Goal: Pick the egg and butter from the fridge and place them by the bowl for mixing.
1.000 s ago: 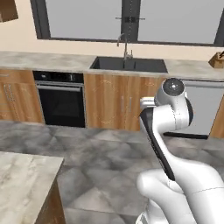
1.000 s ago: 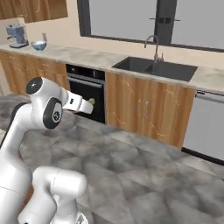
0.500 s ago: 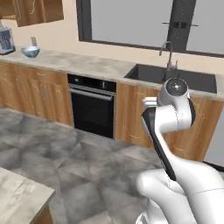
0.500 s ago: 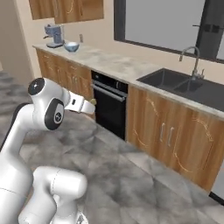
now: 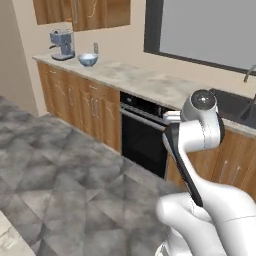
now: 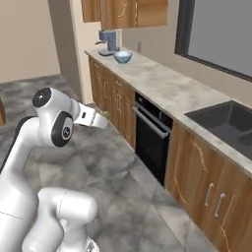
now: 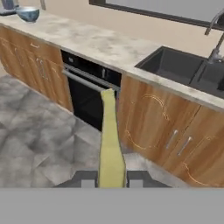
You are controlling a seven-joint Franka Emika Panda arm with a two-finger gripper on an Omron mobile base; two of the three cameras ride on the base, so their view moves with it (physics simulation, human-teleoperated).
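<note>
Kitchen, grey marbled floor [image 5: 65, 165], beige walls. A long pale stone tabletop [image 5: 150, 82] runs along the wall over wooden cabinets [image 5: 85, 102], with a black built-in oven [image 5: 142, 137] set between them and a dark sink [image 6: 221, 120] with faucet [image 7: 214, 30] further along. At the far end of the tabletop the bowl [image 5: 88, 60] stands just beside a grey coffee machine [image 5: 62, 44], upper cabinets above. Dark window [image 5: 210, 27] over the sink stretch. Claw [image 7: 112, 177] closed tight on the butter [image 7: 110, 144], a yellowish-olive stick projecting forward between the fingertips, held in mid-air over the floor, well apart from the bowl. Open floor between robot and cabinets.
</note>
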